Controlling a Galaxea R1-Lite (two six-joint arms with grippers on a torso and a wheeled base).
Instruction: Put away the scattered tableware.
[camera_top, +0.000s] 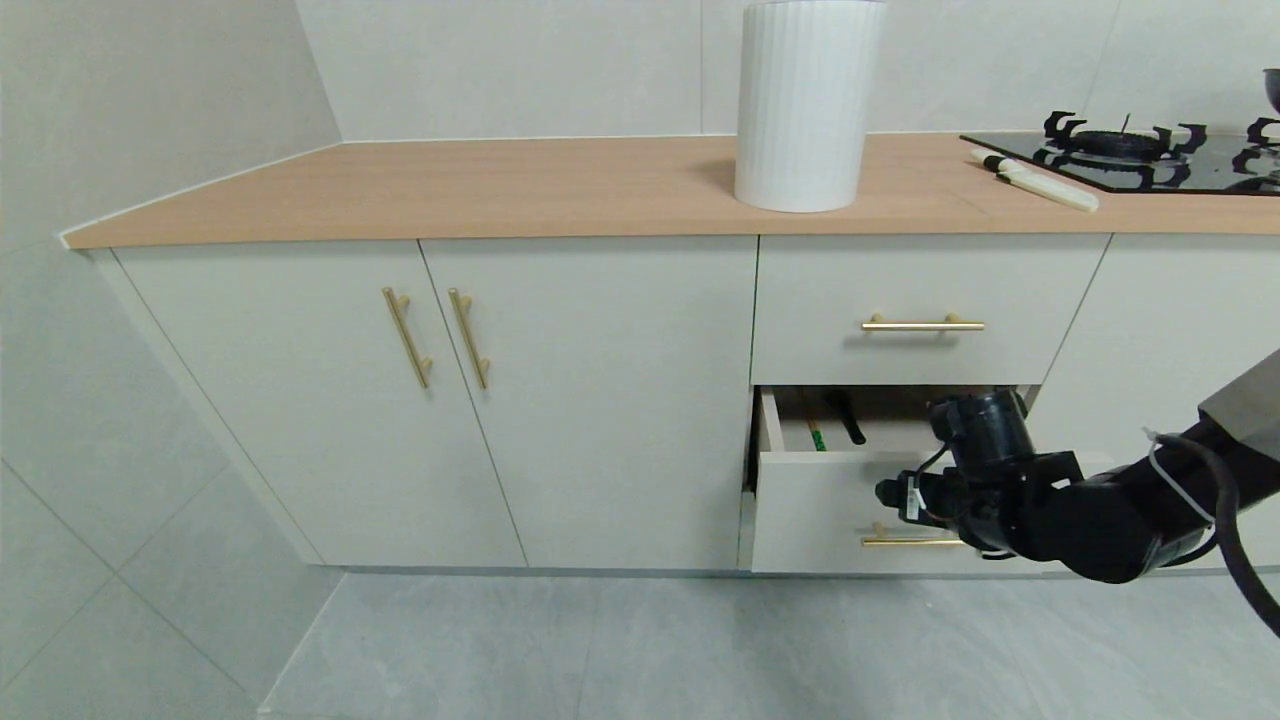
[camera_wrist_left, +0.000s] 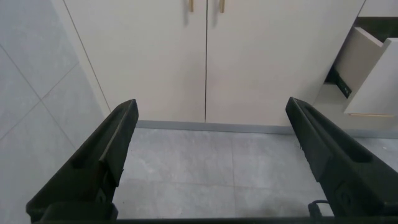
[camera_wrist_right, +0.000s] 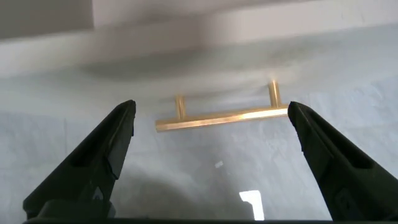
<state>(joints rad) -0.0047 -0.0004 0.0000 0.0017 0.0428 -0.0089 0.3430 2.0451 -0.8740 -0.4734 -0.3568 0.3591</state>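
Gaping wide and empty, right tool faces the drawer handle; left tool gapes empty too.

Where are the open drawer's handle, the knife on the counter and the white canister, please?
drawer handle (camera_wrist_right: 224, 118), right wrist view, middle of the gold bar.
knife (camera_top: 1050, 190), head view, middle of its pale blade.
white canister (camera_top: 808, 110), head view, middle of its ribbed side.
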